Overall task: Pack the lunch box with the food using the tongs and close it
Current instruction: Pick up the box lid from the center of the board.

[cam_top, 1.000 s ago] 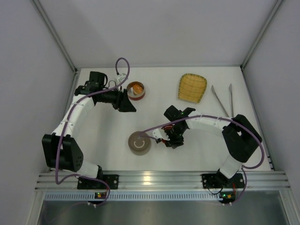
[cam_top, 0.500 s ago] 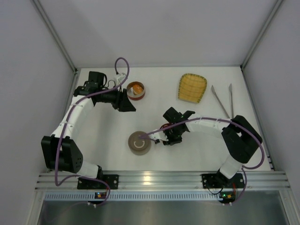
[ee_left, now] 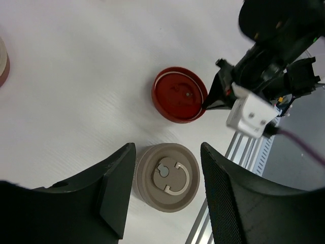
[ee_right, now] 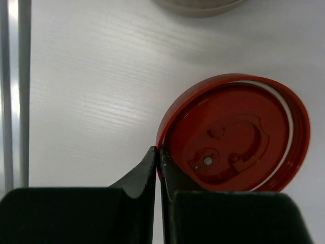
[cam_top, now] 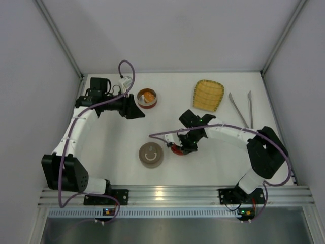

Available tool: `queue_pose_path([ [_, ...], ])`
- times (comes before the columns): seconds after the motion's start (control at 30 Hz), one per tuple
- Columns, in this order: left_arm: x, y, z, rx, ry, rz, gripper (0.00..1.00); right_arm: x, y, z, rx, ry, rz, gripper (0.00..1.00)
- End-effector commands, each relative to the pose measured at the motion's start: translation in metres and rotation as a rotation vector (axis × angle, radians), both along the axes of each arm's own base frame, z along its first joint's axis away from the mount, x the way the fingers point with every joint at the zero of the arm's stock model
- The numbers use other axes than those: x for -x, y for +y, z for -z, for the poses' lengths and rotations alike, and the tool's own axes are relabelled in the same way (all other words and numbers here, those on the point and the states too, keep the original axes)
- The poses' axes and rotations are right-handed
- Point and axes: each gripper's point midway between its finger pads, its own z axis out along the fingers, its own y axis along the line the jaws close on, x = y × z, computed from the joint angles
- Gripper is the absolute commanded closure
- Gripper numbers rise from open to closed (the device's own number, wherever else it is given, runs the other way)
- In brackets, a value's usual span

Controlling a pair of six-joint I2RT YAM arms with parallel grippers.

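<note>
One red lid [ee_right: 233, 137], rim pinched by right gripper [ee_right: 157, 155], beige lid [ee_left: 167, 177] nearby

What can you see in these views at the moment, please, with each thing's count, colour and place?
open tin: one, red-brown wall, far left part of the table
orange chunk: one, orange, inside the open tin
red lid: one, red, inner side up, mid-table
beige lid: one, beige with ring handle, left of the red lid, apart from it
woven tray: one, yellow, far right part
tongs: one pair, silver-grey, right of the tray, untouched
table: one, white
left gripper: one, black, jaws open and holding nothing, beside the open tin
right gripper: one, black, jaws shut on the red lid's rim
</note>
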Motion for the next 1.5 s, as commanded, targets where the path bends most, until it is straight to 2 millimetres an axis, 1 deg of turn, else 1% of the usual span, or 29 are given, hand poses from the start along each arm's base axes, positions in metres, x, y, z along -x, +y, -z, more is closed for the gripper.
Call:
queue_pose_path([
  [0.0, 0.005, -0.002, -0.027, 0.033, -0.157, 0.033, 0.41, -0.017, 0.025, -0.116, -0.314, -0.014, 0.049, 1.0],
  [0.03, 0.01, -0.002, -0.026, 0.043, -0.166, 0.039, 0.41, -0.02, 0.016, -0.137, -0.346, -0.014, 0.083, 1.0],
  [0.07, 0.008, -0.004, -0.029, 0.06, -0.186, 0.04, 0.42, -0.024, 0.019, -0.162, -0.4, -0.036, 0.071, 1.0],
  [0.1, 0.012, -0.006, -0.031, 0.083, -0.193, 0.057, 0.42, -0.02, 0.015, -0.171, -0.405, -0.027, 0.075, 1.0],
  [0.13, 0.016, -0.008, -0.026, 0.099, -0.181, 0.072, 0.43, -0.023, 0.014, -0.191, -0.441, -0.055, 0.076, 1.0],
  [0.23, 0.027, -0.017, -0.031, 0.175, -0.211, 0.151, 0.44, -0.019, 0.01, -0.218, -0.51, -0.044, 0.081, 1.0],
  [0.33, 0.033, -0.028, -0.025, 0.21, -0.249, 0.191, 0.47, -0.017, 0.008, -0.236, -0.578, -0.023, 0.092, 1.0],
  [0.37, 0.039, -0.033, -0.021, 0.219, -0.248, 0.211, 0.47, -0.011, 0.01, -0.245, -0.626, 0.02, 0.088, 1.0],
  [0.43, 0.04, -0.04, -0.025, 0.229, -0.292, 0.242, 0.48, -0.01, 0.009, -0.258, -0.689, 0.049, 0.092, 1.0],
  [0.47, 0.041, -0.045, -0.024, 0.241, -0.27, 0.256, 0.49, -0.003, 0.011, -0.268, -0.731, 0.1, 0.082, 1.0],
  [0.53, 0.036, -0.051, -0.033, 0.263, -0.31, 0.266, 0.5, 0.0, 0.011, -0.279, -0.772, 0.142, 0.078, 1.0],
  [0.57, 0.039, -0.055, -0.037, 0.29, -0.268, 0.268, 0.5, 0.006, 0.013, -0.288, -0.81, 0.193, 0.069, 1.0],
  [0.6, 0.039, -0.058, -0.039, 0.299, -0.264, 0.273, 0.5, 0.005, 0.013, -0.292, -0.827, 0.22, 0.071, 1.0],
  [0.67, 0.039, -0.067, -0.048, 0.312, -0.298, 0.299, 0.5, 0.005, 0.012, -0.301, -0.875, 0.304, 0.076, 1.0],
  [0.73, 0.04, -0.074, -0.05, 0.313, -0.302, 0.314, 0.5, 0.003, 0.011, -0.302, -0.89, 0.353, 0.086, 1.0],
  [0.87, 0.05, -0.09, -0.051, 0.308, -0.321, 0.382, 0.47, 0.007, 0.011, -0.304, -0.911, 0.457, 0.077, 1.0],
  [0.9, 0.052, -0.091, -0.048, 0.295, -0.309, 0.384, 0.46, 0.006, 0.011, -0.302, -0.912, 0.477, 0.08, 1.0],
  [0.93, 0.05, -0.092, -0.053, 0.283, -0.367, 0.407, 0.46, 0.007, 0.01, -0.302, -0.911, 0.495, 0.083, 1.0],
  [1.0, 0.056, -0.09, -0.051, 0.256, -0.355, 0.428, 0.44, 0.008, 0.01, -0.302, -0.916, 0.525, 0.08, 1.0],
  [1.03, 0.051, -0.089, -0.063, 0.225, -0.49, 0.467, 0.44, 0.01, 0.008, -0.302, -0.916, 0.546, 0.085, 1.0],
  [1.07, 0.062, -0.084, -0.055, 0.194, -0.43, 0.484, 0.43, 0.011, 0.008, -0.302, -0.918, 0.562, 0.082, 1.0],
  [1.1, 0.062, -0.08, -0.056, 0.164, -0.454, 0.493, 0.36, 0.011, 0.007, -0.301, -0.916, 0.572, 0.089, 1.0],
  [1.13, 0.06, -0.079, -0.067, 0.131, -0.578, 0.529, 0.35, 0.012, 0.007, -0.3, -0.915, 0.577, 0.092, 1.0],
  [1.17, 0.067, -0.073, -0.063, 0.103, -0.544, 0.539, 0.34, 0.012, 0.007, -0.298, -0.914, 0.579, 0.092, 1.0],
  [1.23, 0.066, -0.069, -0.064, 0.051, -0.619, 0.563, 0.31, 0.015, 0.006, -0.295, -0.912, 0.588, 0.096, 1.0],
  [1.27, 0.066, -0.068, -0.069, 0.039, -0.645, 0.569, 0.29, 0.016, 0.006, -0.295, -0.91, 0.597, 0.099, 1.0],
  [1.3, 0.071, -0.065, -0.066, 0.027, -0.627, 0.578, 0.25, 0.017, 0.005, -0.293, -0.909, 0.604, 0.1, 1.0],
  [1.33, 0.071, -0.064, -0.065, 0.013, -0.665, 0.598, 0.09, 0.019, 0.005, -0.294, -0.912, 0.611, 0.096, 1.0],
  [1.47, 0.078, -0.07, -0.061, -0.011, -0.686, 0.649, 0.07, 0.023, 0.005, -0.293, -0.907, 0.63, 0.096, 1.0],
])
